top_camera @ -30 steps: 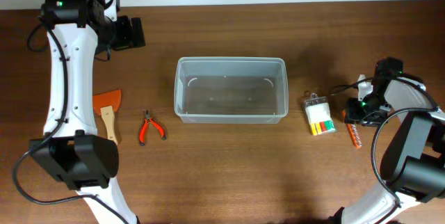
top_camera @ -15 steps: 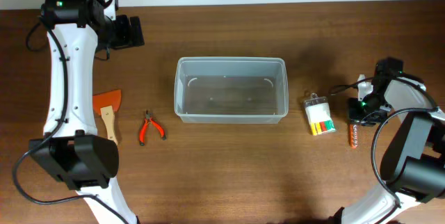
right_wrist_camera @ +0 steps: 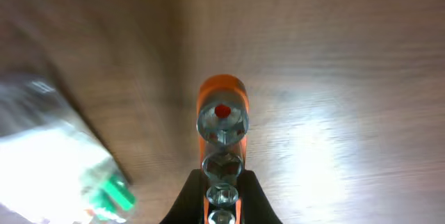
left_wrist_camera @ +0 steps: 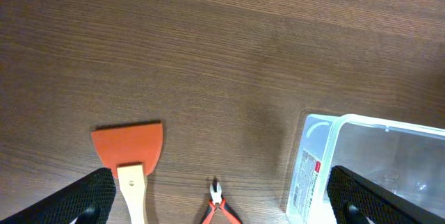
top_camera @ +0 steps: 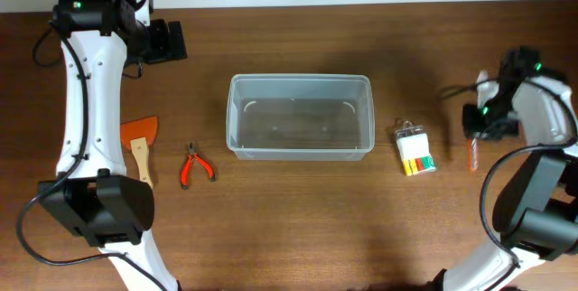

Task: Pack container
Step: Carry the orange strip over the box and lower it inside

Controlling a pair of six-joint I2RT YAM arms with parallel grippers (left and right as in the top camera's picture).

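Clear plastic container (top_camera: 298, 153): stands on the desk (top_camera: 298, 228), long side running left to right, top open, no lid. The walls are translucent, the corners rounded, and a rim runs all round. The left wrist view shows a printed label on its left end wall. Nothing is seen inside it.

Right fingers (right_wrist_camera: 189, 200): pinching one end of a slim orange strip with a row of clear round domes, which hangs down. It is well to the right of the container, beyond the packet (top_camera: 415, 151) that lies just right of the container. Whether the strip is clear of the desk cannot be told.

Left fingers (left_wrist_camera: 87, 200): spread wide, holding nothing, above the desk behind and left of the container. Pliers (top_camera: 194, 164) and scraper (top_camera: 140, 146) lie left of the container, untouched.

Step in hand, as judged: carry the strip across and set it in the container.

Recommendations:
- Raise the strip first, so the dangling end passes above the packet and the container's right end rim.
- The grip sits on one end and the strip may swing or pivot, so travel steadily and avoid sharp stops.
- Bring the strip down inside the walls before parting the fingers. A release from above the rim risks a bounce on the hard floor.
- Lay it along a long wall, leaving room for the other items.
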